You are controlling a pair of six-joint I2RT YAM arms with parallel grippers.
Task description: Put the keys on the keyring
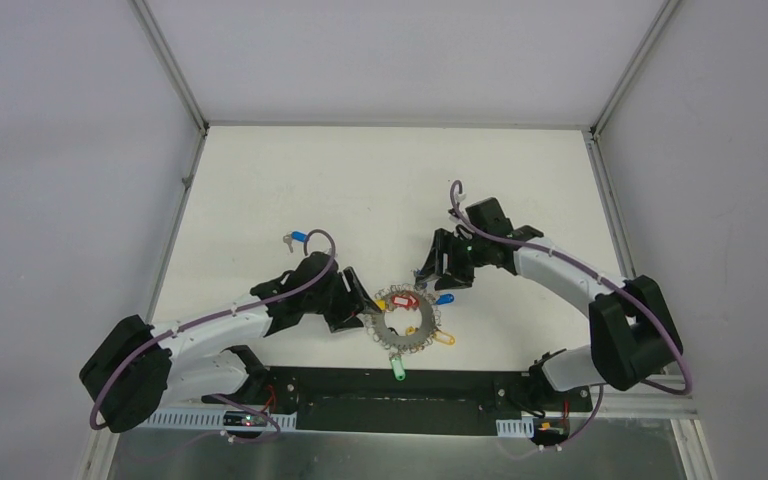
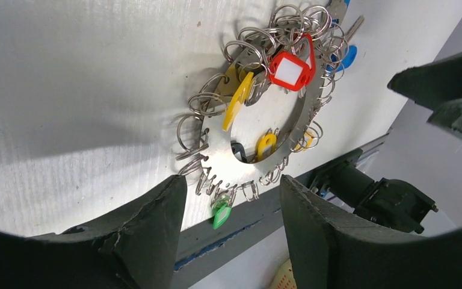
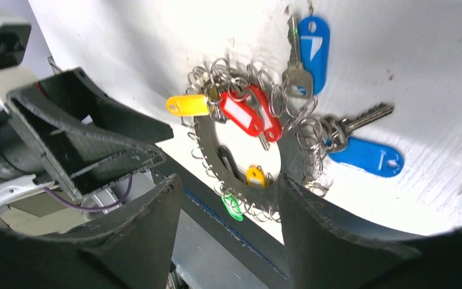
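left gripper (image 1: pixel 364 312) beside the keyring (image 1: pixel 393 338)

White table (image 1: pixel 290 190), pale grey walls (image 1: pixel 50 150) — soft light

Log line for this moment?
left gripper: open, at keyring | right gripper: open, at keyring | held: nothing | far-left blue key: lying apart

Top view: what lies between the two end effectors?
The keyring lies between the left end effector and the right end effector, as the top view shows.
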